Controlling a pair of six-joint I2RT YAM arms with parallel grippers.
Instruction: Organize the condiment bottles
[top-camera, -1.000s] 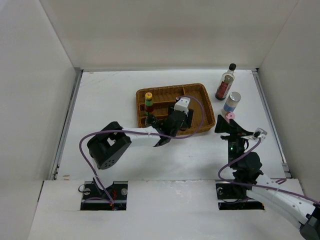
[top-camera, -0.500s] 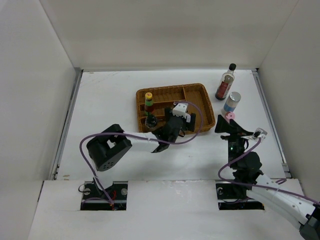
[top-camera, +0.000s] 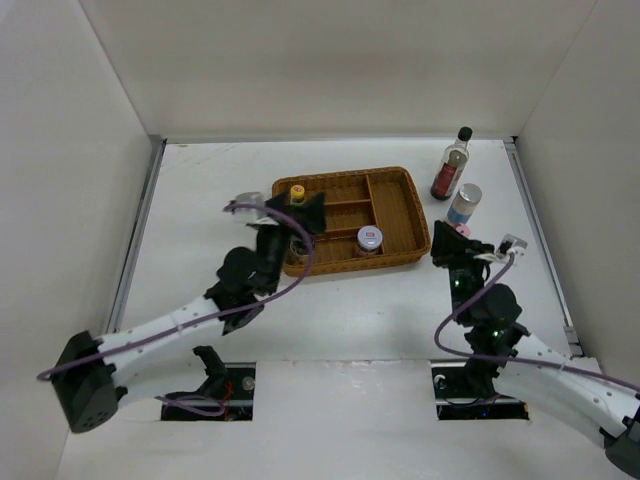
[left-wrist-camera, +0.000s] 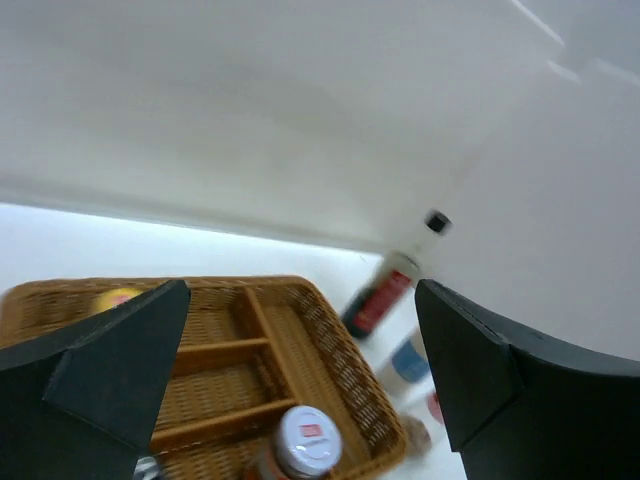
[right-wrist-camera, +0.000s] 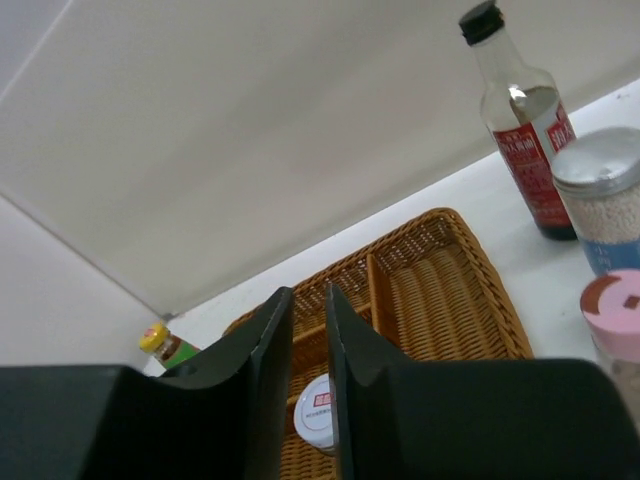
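Observation:
In the wicker tray stand a small white-capped bottle and a yellow-capped red-green bottle. My left gripper hovers over the tray's left end, open and empty; its wrist view looks down on the white-capped bottle. Right of the tray stand the tall dark black-capped bottle, the silver-capped blue-label jar and the pink-capped shaker. My right gripper sits just in front of the shaker, shut with nothing between its fingers.
The tray has several wooden dividers, with its right compartments bare. White walls enclose the table on three sides. A metal rail runs along the left edge.
My left gripper opened and pulled away to the tray's left end, leaving the white-capped bottle standing in the tray. My right gripper has shut.

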